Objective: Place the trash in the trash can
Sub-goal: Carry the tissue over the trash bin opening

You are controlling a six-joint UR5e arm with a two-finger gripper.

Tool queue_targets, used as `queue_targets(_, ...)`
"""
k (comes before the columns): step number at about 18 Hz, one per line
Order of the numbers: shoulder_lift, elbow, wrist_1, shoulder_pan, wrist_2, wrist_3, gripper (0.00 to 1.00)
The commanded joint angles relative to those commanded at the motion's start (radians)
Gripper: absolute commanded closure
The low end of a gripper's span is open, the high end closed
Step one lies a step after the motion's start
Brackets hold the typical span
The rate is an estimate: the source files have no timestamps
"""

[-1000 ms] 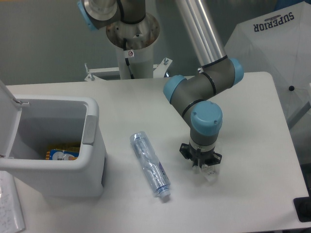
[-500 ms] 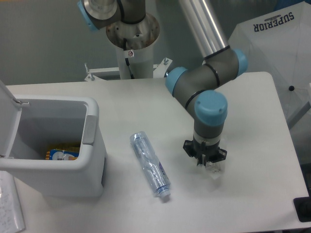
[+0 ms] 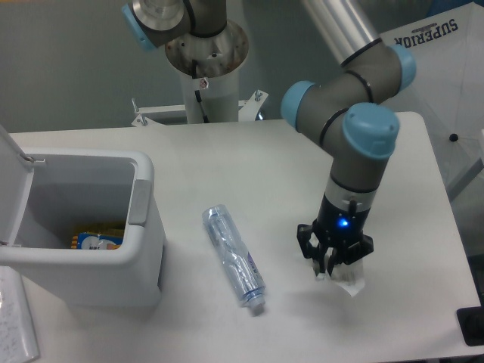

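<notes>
Surface: white table (image 3: 227, 159) under a fixed camera, with a grey wall behind it.
Near left corner: edge of a white sheet or pad (image 3: 15, 318), just beside the bin's base.
Near right: gripper (image 3: 336, 274) pointing down at the tabletop, fingers in among a pale, translucent crumple. This looks like the wrapper (image 3: 354, 277), which sits at the fingertips; no label is readable from here.
Claw state: the jaws have closed on the wrapper and hold it up off the table.
Near centre: bottle (image 3: 233, 255) lying flat on its side, white cap toward the camera, between the bin and the gripper, touching neither.
Left: trash can (image 3: 144, 227) with its lid flipped up, mouth open, something orange and blue already lying at the bottom.
Task state: both pieces of trash are outside the bin, the bottle on the table and the wrapper held in the gripper above it.
Risk, grasp: thin crumpled film may slide out of the fingers in the air if the pinch holds only a fold.
Risk, transit: a path toward the bin crosses over the bottle; a low carry could knock it rolling.
Risk, release: light film may cling to a finger and miss the opening.
Far: arm's base column (image 3: 204, 60), and a white cloth (image 3: 439, 68) printed SUPERIOR at far right.
</notes>
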Motion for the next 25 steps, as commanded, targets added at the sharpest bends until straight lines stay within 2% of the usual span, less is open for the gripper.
queue_targets(7,0.113,-0.014,0.0,-0.012,-0.228,-0.149,1.0)
queue_targets(12,0.209,-0.023,0.0,-0.063,-0.344,-0.25,1.0)
queue_targets(17,0.305,-0.083,0.002,-0.155,-0.353,-0.264,1.0)
queue_targets(21,0.348,-0.127,0.003,-0.244,-0.351,-0.264,0.97)
queue_targets(23,0.348,-0.14,0.003,-0.281,-0.35,-0.272,0.9)
queue_targets(25,0.348,-0.161,0.003,-0.302,-0.345,-0.282,0.88)
